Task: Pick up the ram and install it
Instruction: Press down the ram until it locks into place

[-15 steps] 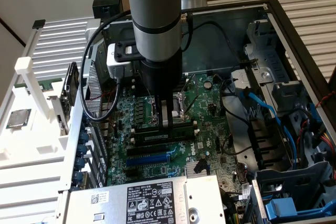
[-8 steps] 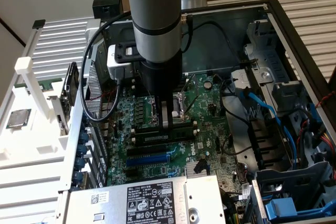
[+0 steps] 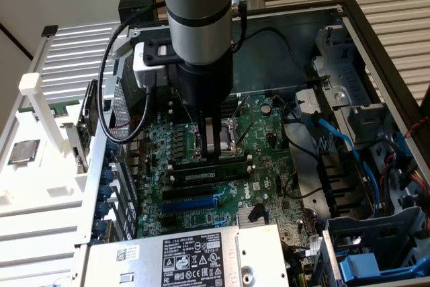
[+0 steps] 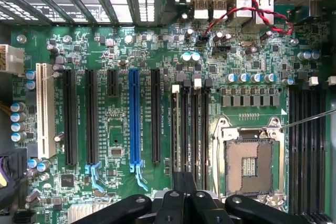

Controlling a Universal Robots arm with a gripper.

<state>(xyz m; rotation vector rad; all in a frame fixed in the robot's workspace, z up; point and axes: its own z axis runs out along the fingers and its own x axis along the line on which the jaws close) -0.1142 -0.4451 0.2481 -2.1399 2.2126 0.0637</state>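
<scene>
A robot arm is reaching down into an open computer case (image 3: pixel 376 52), its claw (image 3: pixel 213 142) pinched shut just above the green motherboard (image 3: pixel 269 132). The ram (image 3: pixel 205 174) is sitting in a black slot directly below the claw, standing upright along the slot beside the empty processor socket (image 4: pixel 247 163). A silver processor chip (image 3: pixel 22 152) is resting on a white stand (image 3: pixel 40 186) at the exterior view's left, against slatted white walls (image 3: pixel 87 52).

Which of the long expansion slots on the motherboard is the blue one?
The blue slot stands in the middle of the expansion row on the green motherboard, with black slots on either side and a single white slot at the row's far end.
</scene>
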